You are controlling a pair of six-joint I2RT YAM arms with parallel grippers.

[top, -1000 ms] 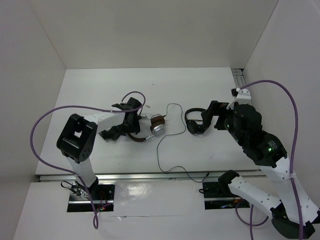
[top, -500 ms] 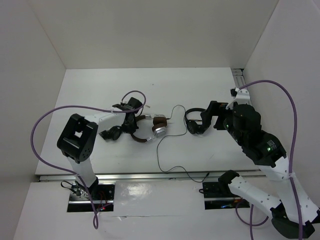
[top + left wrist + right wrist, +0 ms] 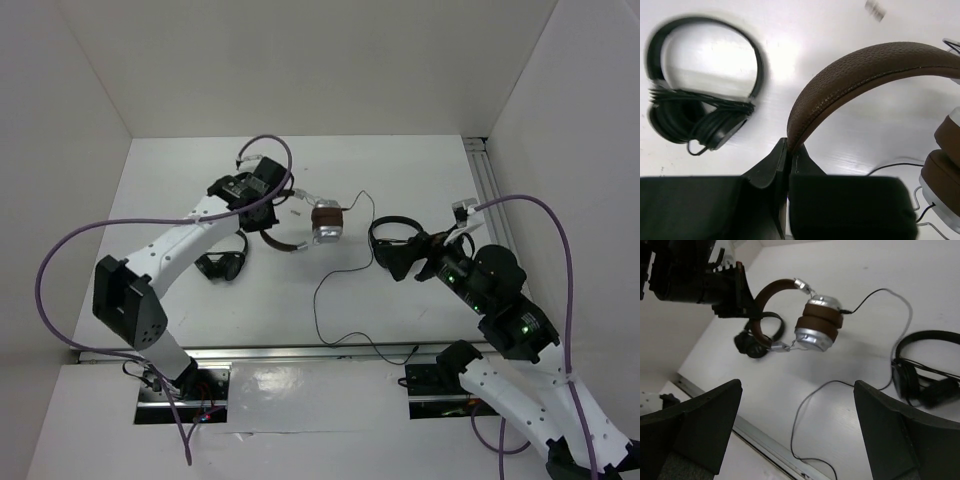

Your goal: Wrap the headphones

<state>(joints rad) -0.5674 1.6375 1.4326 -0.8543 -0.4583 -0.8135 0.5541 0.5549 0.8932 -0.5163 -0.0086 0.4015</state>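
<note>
The headphones [image 3: 325,223] hang above the table by their brown headband [image 3: 865,65], silver earcups [image 3: 816,329] lowest. My left gripper [image 3: 789,147] is shut on the middle of the headband, seen too in the top view [image 3: 262,212]. The thin black cable [image 3: 316,305] runs from the earcups down to the table, loops, and ends near the front rail. My right gripper [image 3: 797,386] stands open and empty above the cable [image 3: 805,407], to the right of the headphones and apart from them.
One small black headphone set [image 3: 222,265] lies on the table below the left arm, also in the left wrist view [image 3: 695,115]. Another black set [image 3: 392,240] lies just by my right gripper [image 3: 418,262]. A metal rail [image 3: 300,352] edges the table front; white walls enclose three sides.
My left gripper shut on the headband, then lifted the headphones and carried them toward the back; the cable trailed along. The right arm drew back toward the near edge.
</note>
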